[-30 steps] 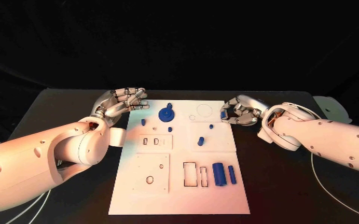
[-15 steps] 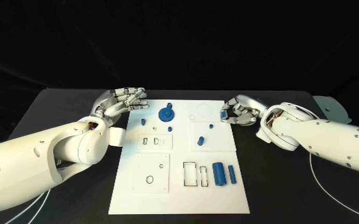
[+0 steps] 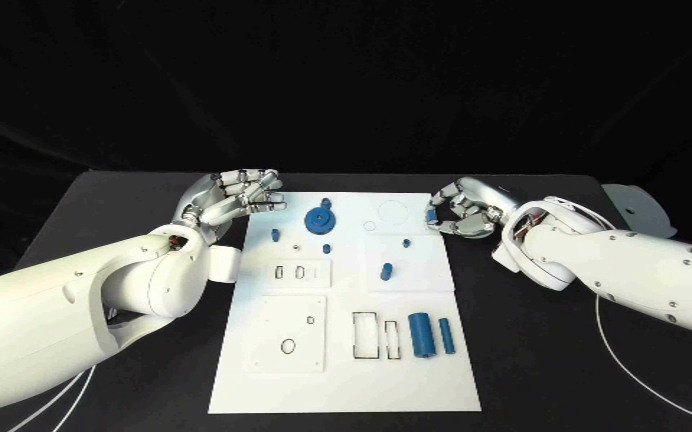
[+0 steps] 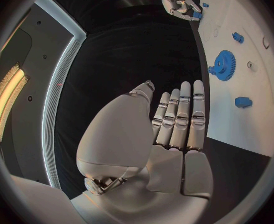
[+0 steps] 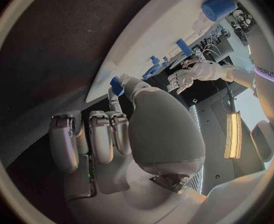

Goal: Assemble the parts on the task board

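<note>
At two o'clock on the white task board (image 3: 346,372), the right hand (image 3: 459,210) has shifted slightly, pinching a small blue part (image 5: 117,86); the left hand (image 3: 238,195) stays wide, empty.

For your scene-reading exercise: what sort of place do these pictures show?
Probably a robotics lab test bench: a black table against dark drapes, a white task board with blue parts such as a gear, and two robot arms.

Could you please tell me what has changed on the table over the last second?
The right hand has shifted slightly at the task board's right edge, a small blue part at its fingertips; whether it grips it is unclear. The left hand stays beside the left edge, holding nothing. The blue gear and the other parts have not moved.
</note>
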You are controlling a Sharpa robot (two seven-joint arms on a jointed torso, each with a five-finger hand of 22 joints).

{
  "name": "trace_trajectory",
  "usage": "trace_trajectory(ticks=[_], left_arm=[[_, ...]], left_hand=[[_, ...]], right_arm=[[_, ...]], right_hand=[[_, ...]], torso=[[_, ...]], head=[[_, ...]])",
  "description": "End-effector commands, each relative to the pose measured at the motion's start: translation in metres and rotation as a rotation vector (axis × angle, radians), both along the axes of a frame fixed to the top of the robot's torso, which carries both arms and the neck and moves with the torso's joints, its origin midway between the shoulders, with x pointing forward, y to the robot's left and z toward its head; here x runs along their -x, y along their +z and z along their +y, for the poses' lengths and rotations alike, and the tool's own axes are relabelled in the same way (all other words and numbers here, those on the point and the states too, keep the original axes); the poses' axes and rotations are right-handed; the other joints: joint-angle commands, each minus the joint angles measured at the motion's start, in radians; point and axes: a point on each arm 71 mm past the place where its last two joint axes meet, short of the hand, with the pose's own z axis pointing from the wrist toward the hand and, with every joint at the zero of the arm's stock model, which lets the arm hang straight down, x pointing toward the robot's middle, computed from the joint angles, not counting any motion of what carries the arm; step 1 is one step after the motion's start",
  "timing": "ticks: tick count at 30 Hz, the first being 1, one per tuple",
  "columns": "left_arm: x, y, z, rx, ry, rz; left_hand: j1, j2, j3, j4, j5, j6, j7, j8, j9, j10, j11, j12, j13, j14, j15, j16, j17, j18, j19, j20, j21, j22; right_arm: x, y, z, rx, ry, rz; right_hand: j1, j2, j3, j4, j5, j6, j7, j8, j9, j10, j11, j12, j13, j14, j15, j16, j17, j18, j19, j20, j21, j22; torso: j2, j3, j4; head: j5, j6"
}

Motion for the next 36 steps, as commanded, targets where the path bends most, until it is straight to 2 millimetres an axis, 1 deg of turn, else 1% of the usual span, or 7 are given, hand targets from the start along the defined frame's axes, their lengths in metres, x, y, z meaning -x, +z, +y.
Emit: trace_trajectory(ticks=[1,9,13,15,22,28,36], left_arm=[[0.0,0.001,-0.002,0.011,-0.021,-0.003],[0.0,0.001,-0.002,0.011,-0.022,-0.002],[-0.002,0.0,-0.003,0.01,-0.02,-0.001],[-0.003,-0.001,-0.003,0.01,-0.019,0.0],[-0.009,-0.003,-0.006,0.011,-0.013,0.003],[-0.013,-0.005,-0.009,0.013,-0.011,0.004],[-0.014,-0.005,-0.013,0.015,-0.017,0.006]], left_hand=[[-0.001,-0.011,0.006,0.002,-0.005,-0.003,0.029,-0.006,-0.002,0.002,0.002,-0.005,0.0,-0.006,0.0,-0.005,0.001,0.005,0.0,0.004,-0.006,-0.001],[-0.001,-0.011,0.006,0.002,-0.005,-0.003,0.029,-0.006,-0.002,0.002,0.002,-0.005,0.0,-0.006,0.0,-0.005,0.001,0.005,0.0,0.004,-0.006,-0.001],[-0.001,-0.011,0.006,0.002,-0.005,-0.004,0.029,-0.006,-0.002,0.002,0.002,-0.005,0.0,-0.006,0.0,-0.006,0.001,0.005,0.0,0.004,-0.007,-0.001],[-0.002,-0.011,0.007,0.002,-0.005,-0.004,0.029,-0.006,-0.002,0.002,0.002,-0.005,0.0,-0.007,0.0,-0.006,0.001,0.005,0.0,0.005,-0.007,-0.001],[-0.002,-0.011,0.007,0.002,-0.005,-0.004,0.029,-0.006,-0.002,0.002,0.002,-0.005,0.0,-0.007,0.0,-0.006,0.001,0.005,0.0,0.005,-0.007,-0.001],[-0.002,-0.011,0.007,0.002,-0.005,-0.003,0.029,-0.006,-0.002,0.003,0.002,-0.005,0.0,-0.007,0.0,-0.007,0.002,0.005,-0.001,0.005,-0.007,-0.002],[-0.002,-0.011,0.007,0.002,-0.005,-0.003,0.029,-0.006,-0.002,0.003,0.002,-0.005,0.0,-0.007,0.0,-0.007,0.002,0.005,-0.001,0.005,-0.007,-0.002]], right_arm=[[0.002,0.004,0.002,-0.018,-0.01,-0.054],[0.02,0.012,0.029,-0.046,0.011,-0.043],[0.032,0.016,0.058,-0.039,0.044,-0.038],[0.037,0.017,0.076,-0.031,0.067,-0.038],[0.052,0.013,0.14,0.022,0.162,-0.036],[0.059,0.005,0.176,0.068,0.211,-0.039],[0.062,-0.01,0.202,0.128,0.233,-0.024]], right_hand=[[0.0,0.017,0.011,-0.001,0.0,0.016,-0.011,0.006,0.013,0.104,-0.008,0.003,0.263,0.103,-0.008,0.004,0.247,-0.019,0.097,-0.009,0.009,0.253],[-0.015,0.029,0.025,0.003,0.003,0.013,-0.014,0.012,0.016,0.104,-0.012,0.003,0.263,0.103,-0.01,0.004,0.247,-0.022,0.104,-0.013,0.019,0.262],[-0.022,0.031,0.028,0.005,0.003,0.011,-0.014,0.013,0.017,0.104,-0.012,0.003,0.263,0.103,-0.011,0.003,0.245,-0.022,0.104,-0.013,0.019,0.262],[-0.024,0.034,0.031,0.005,0.003,0.012,-0.015,0.016,0.018,0.104,-0.013,0.003,0.263,0.103,-0.011,0.003,0.243,-0.022,0.104,-0.014,0.019,0.262],[-0.024,0.035,0.036,0.002,0.006,0.012,-0.017,0.019,0.019,0.104,-0.015,0.003,0.263,0.101,-0.012,0.001,0.237,-0.022,0.104,-0.015,0.02,0.263],[-0.025,0.036,0.037,0.002,0.007,0.012,-0.017,0.019,0.02,0.103,-0.015,0.002,0.262,0.101,-0.012,0.001,0.235,-0.022,0.104,-0.015,0.02,0.263],[-0.038,0.031,0.038,0.004,0.007,0.008,-0.016,0.023,0.022,0.103,-0.015,0.003,0.262,0.101,-0.013,0.001,0.234,-0.022,0.104,-0.016,0.02,0.263]], torso=[[-0.001,-0.0004,-0.0003],[-0.004,-0.0017,-0.0015],[-0.006,-0.0023,-0.0012],[-0.013,-0.0023,-0.0014],[-0.027,-0.0037,-0.0033],[-0.036,-0.0082,-0.0019],[-0.038,-0.0116,-0.0038]], head=[[0.001,0.001],[0.013,0.0],[0.026,-0.003],[0.034,-0.014],[0.061,-0.03],[0.067,-0.042],[0.074,-0.048]])
